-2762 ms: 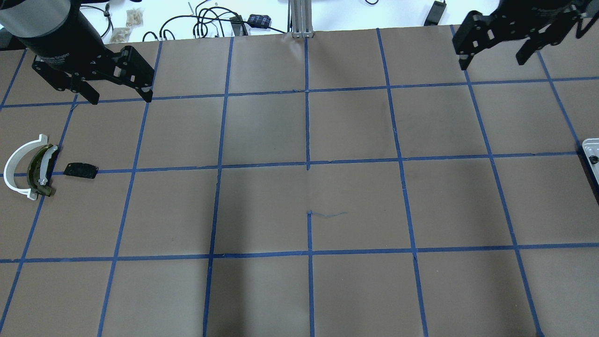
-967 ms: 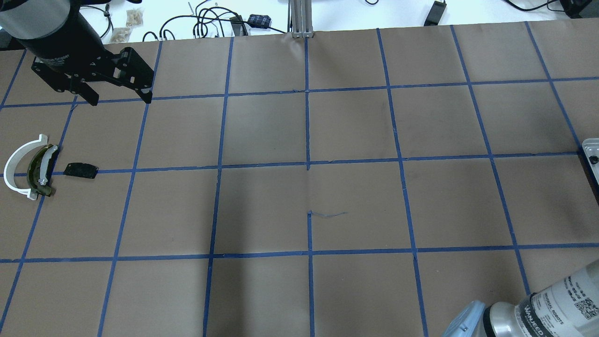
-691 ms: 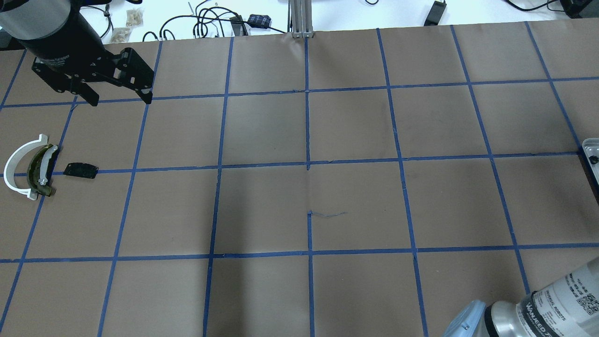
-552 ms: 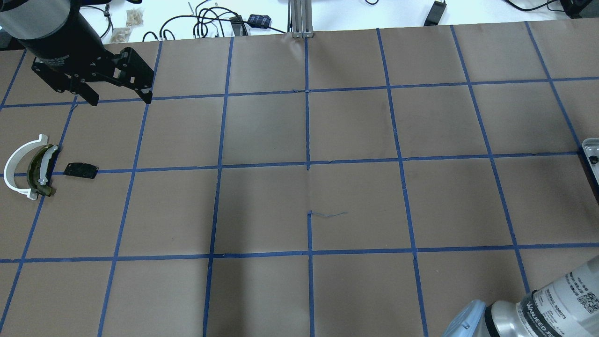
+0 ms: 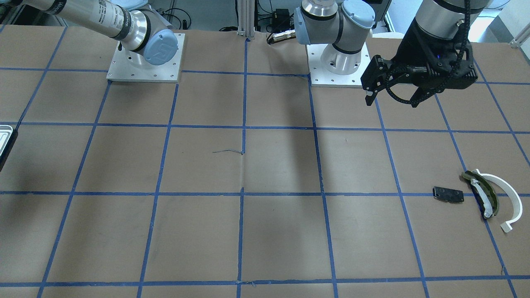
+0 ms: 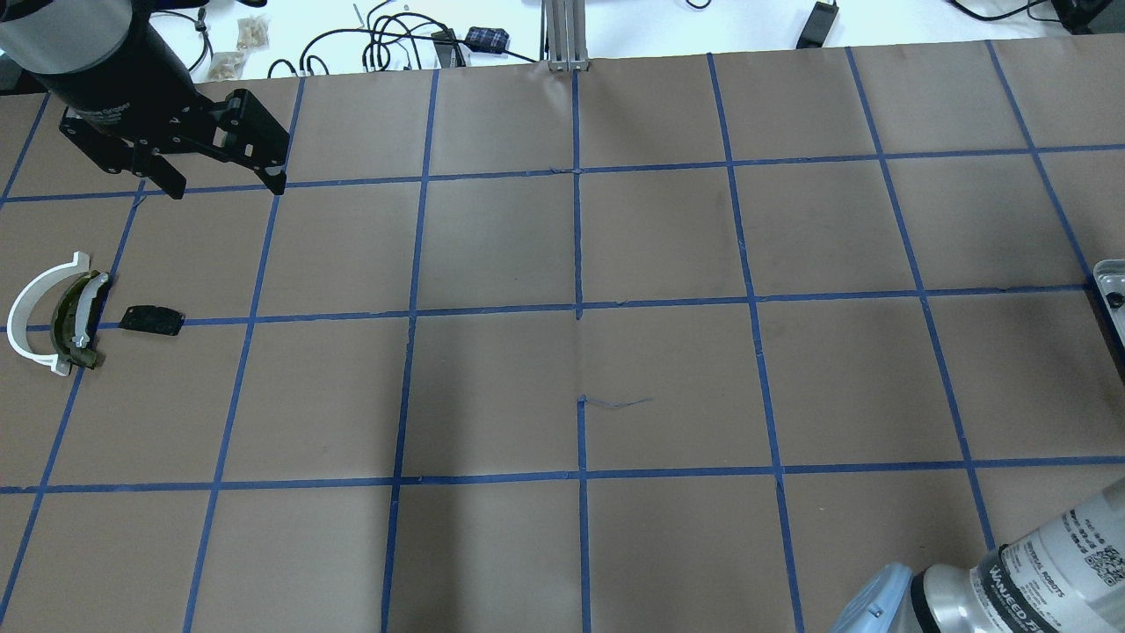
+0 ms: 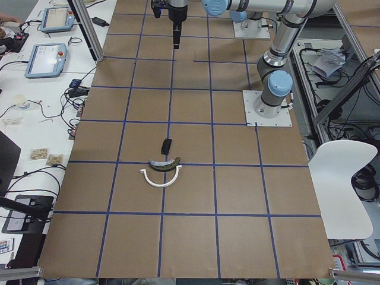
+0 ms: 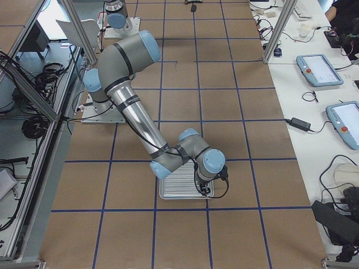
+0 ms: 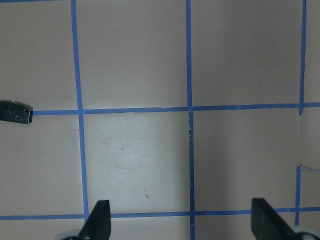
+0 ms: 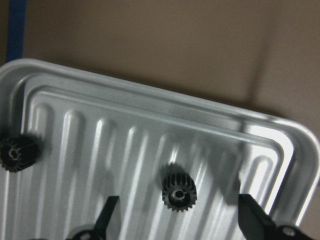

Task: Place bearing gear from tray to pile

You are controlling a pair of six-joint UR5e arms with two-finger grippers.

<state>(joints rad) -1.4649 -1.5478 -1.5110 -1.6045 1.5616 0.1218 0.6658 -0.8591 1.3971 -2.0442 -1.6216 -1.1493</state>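
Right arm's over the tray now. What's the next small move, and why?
Probably close the right gripper on the gear. In the wrist view its jaws stand open with that gear roughly centred between them, lying flat on the tray, and nothing is gripped yet.

Right arm [image 8: 134, 120], the near one, is reaching from its base plate [image 8: 104, 115] at 9 o'clock on the table [image 8: 241, 106], sloping down toward 6 o'clock. Its wrist is folding over the tray [image 8: 171, 189], which is lying flat near the table's 6 o'clock edge. Right gripper [image 8: 204, 192] is pointing down over the tray's 3 o'clock end; finger spacing is too small to read here. Ribbed floor is showing on the tray's 9 o'clock half. Blue tape [image 8: 162, 101] is marking a grid on the brown paper. Left arm's base [image 8: 115, 15] is standing far off at 11 o'clock. Tablets [image 8: 318, 70] are lying on the white bench [image 8: 283, 84] at 3 o'clock, cables trailing beside them.
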